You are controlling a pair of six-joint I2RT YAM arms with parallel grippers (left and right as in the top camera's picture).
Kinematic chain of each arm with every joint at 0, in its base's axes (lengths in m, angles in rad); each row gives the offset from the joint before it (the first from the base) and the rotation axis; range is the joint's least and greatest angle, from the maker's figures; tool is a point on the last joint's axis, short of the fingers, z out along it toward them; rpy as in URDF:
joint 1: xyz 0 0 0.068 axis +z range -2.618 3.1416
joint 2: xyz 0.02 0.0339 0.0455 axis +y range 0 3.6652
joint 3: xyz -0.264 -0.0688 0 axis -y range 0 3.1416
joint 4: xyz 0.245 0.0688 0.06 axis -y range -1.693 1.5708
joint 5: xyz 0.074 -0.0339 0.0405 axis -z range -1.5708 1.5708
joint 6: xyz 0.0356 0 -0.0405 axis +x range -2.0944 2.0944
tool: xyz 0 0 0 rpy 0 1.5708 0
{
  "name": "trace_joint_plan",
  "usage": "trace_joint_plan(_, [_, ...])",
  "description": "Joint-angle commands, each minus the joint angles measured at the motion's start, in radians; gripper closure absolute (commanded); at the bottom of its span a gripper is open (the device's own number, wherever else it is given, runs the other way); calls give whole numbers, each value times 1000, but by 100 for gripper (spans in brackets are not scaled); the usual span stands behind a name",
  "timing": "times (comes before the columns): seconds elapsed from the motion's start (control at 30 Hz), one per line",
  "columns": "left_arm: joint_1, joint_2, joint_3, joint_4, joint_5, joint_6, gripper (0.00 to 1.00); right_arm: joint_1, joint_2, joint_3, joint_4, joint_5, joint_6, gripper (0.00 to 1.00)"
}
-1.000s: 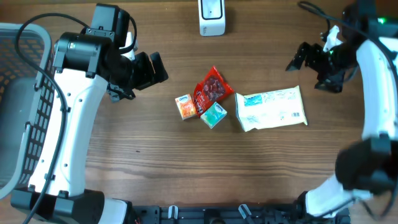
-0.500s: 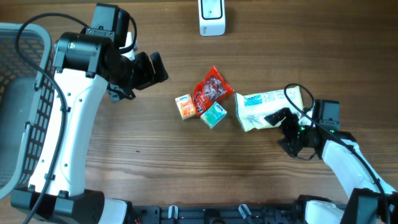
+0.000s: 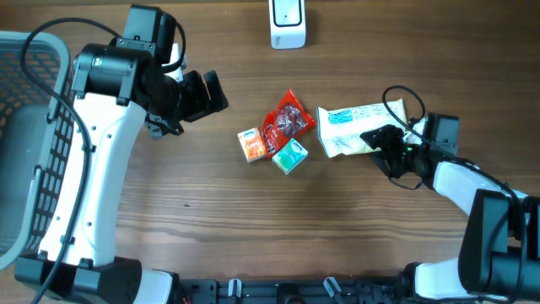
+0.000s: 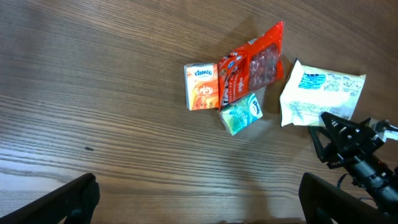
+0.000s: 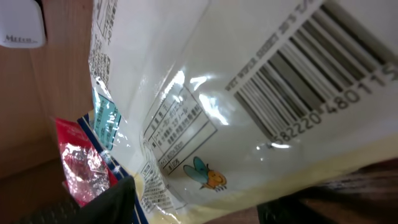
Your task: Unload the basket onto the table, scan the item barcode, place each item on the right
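Jaws first: your right gripper sits at the edge of the white pack, right of centre on the table. I cannot tell if it grips, and your left gripper gapes empty. Pinch firmly without creasing the film, then hold the pack's barcode flat to the scanner.

Four packets, one scanner, one basket.

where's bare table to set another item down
Bare wood lies on the arms' side of the teal box and white pack, and between the scanner and the right gripper. Crowded at centre: orange box, red bag, teal box and white pack bunch together.
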Motion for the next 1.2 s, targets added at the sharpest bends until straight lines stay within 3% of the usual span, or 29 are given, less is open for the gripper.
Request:
trace_joint_plan(0.0, [-3, 0, 0, 0, 8, 2, 0, -3, 70, -40, -24, 304, -15, 29])
trace_joint_plan(0.07, [-3, 0, 0, 0, 8, 2, 0, -3, 70, -40, -6, 377, -23, 29])
trace_joint_plan(0.4, [-3, 0, 0, 0, 8, 2, 0, -3, 167, -40, 148, 347, -45, 29])
trace_joint_plan(0.5, [-3, 0, 0, 0, 8, 2, 0, -3, 241, -39, 190, 341, -52, 46])
trace_joint_plan(0.57, [-3, 0, 0, 0, 8, 2, 0, -3, 257, -31, 191, 342, -75, 66])
trace_joint_plan(0.63, [-3, 0, 0, 0, 8, 2, 0, -3, 259, -21, 190, 326, -97, 96])
trace_joint_plan(0.77, [-3, 0, 0, 0, 8, 2, 0, -3, 237, 49, 127, 157, -177, 96])
trace_joint_plan(0.83, [-3, 0, 0, 0, 8, 2, 0, -3, 175, 152, -19, -82, -330, 96])
trace_joint_plan(0.97, [-3, 0, 0, 0, 8, 2, 0, -3, 50, 196, -172, -363, -494, 96])
trace_joint_plan(1.17, [-3, 0, 0, 0, 8, 2, 0, -3, -27, 197, -224, -665, -514, 96])
